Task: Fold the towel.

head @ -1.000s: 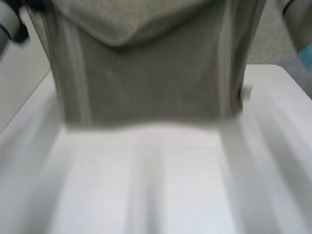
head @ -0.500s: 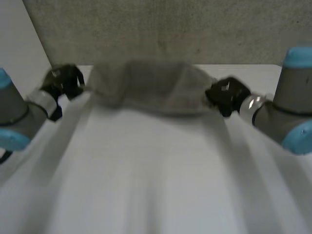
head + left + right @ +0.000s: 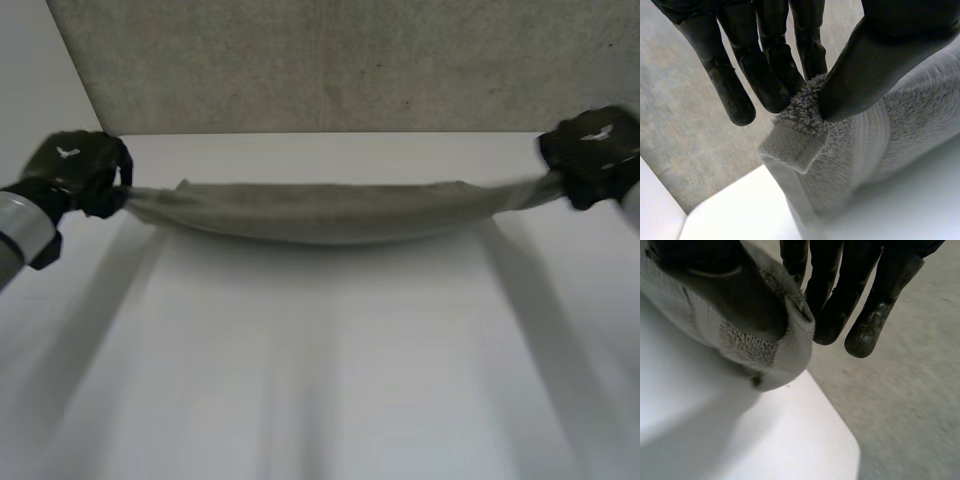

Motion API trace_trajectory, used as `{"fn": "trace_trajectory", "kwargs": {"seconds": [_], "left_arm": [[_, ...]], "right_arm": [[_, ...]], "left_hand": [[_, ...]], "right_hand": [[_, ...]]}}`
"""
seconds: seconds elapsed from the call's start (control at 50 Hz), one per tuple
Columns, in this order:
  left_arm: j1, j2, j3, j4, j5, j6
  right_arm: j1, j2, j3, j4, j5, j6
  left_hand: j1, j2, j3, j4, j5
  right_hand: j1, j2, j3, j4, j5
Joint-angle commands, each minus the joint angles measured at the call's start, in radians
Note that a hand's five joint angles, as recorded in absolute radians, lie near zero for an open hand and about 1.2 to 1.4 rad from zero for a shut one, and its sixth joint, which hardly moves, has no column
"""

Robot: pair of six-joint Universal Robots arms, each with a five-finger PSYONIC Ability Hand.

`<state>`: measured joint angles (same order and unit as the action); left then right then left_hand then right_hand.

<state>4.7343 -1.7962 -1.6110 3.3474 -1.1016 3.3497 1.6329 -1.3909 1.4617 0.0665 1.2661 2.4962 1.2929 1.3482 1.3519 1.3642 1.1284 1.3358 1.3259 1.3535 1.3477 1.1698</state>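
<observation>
Head view, towel: You have the towel (image 3: 330, 212) strung as a narrow, bunched band between both hands, over the far part of the counter (image 3: 320, 390). Its middle sags, and you cannot tell whether it touches the counter.
Head view, axis: The long axis runs 9 o'clock to 3 o'clock. The left hand (image 3: 75, 170) has the 9 o'clock end and the right hand (image 3: 590, 155) the 3 o'clock end, so neither is nearer.
Head view, coming move: Probably laying the band down flat. Judge it on both ends travelling evenly toward 6 o'clock.
Left wrist view, fingers: The fingers (image 3: 765, 75) are nearly straight, and the thumb presses a hemmed corner of the towel against them. They are clamped on the cloth, which trails off under the thumb above the counter's corner.
Right wrist view, fingers: The fingers (image 3: 840, 295) and the thumb are pinched on the towel's rolled end, which bulges below the thumb, above the counter.
</observation>
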Motion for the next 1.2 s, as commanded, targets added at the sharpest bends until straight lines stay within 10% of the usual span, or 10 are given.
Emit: {"fn": "trace_trajectory", "kwargs": {"seconds": [0.02, 0.32, 0.96, 1.06, 1.1, 1.12, 1.14, 1.2], "left_arm": [[0.055, 0.167, -0.127, -0.025, 0.101, -0.104], [0.087, 0.119, -0.267, 0.042, 0.215, -0.150], [-0.072, -0.672, 0.559, 0.096, -0.009, -0.153], [-0.086, -0.741, 0.628, 0.098, -0.021, -0.153], [-0.094, -0.773, 0.667, 0.095, -0.026, -0.153], [-0.094, -0.773, 0.668, 0.095, -0.026, -0.153], [-0.097, -0.781, 0.680, 0.093, -0.035, -0.154], [-0.100, -0.773, 0.678, 0.092, -0.069, -0.157]], "right_arm": [[-0.139, -0.057, 0.003, 0.159, -0.103, 0.041], [-0.197, -0.027, 0.046, 0.250, -0.249, -0.060], [0.128, 0.722, -0.612, -0.163, 0.209, 0.144], [0.154, 0.832, -0.747, -0.168, 0.243, 0.136], [0.156, 0.874, -0.796, -0.163, 0.257, 0.131], [0.156, 0.915, -0.848, -0.154, 0.277, 0.119], [0.156, 0.955, -0.895, -0.139, 0.314, 0.093], [0.169, 1.015, -0.984, -0.073, 0.395, 0.034]], "left_hand": [[0.103, 0.048, 0.044, 0.032, 0.093], [0.103, 0.048, 0.044, 0.032, 0.093], [0.086, 0.031, 0.027, 0.015, 0.076], [-0.228, -0.283, -0.287, -0.299, -0.238], [-0.683, -0.739, -0.742, -0.755, -0.693], [-0.686, -0.741, -0.745, -0.757, -0.696], [-0.898, -0.953, -0.957, -0.970, -0.908], [-1.112, -1.167, -1.171, -1.183, -1.122]], "right_hand": [[0.060, 0.070, 0.043, 0.049, 0.052], [0.060, 0.070, 0.043, 0.049, 0.052], [0.060, 0.070, 0.043, 0.049, 0.052], [0.060, 0.070, 0.043, 0.049, 0.052], [0.060, 0.070, 0.043, 0.049, 0.052], [-0.267, -0.257, -0.285, -0.279, -0.275], [-1.101, -1.092, -1.119, -1.113, -1.110], [-1.161, -1.151, -1.179, -1.173, -1.170]]}}
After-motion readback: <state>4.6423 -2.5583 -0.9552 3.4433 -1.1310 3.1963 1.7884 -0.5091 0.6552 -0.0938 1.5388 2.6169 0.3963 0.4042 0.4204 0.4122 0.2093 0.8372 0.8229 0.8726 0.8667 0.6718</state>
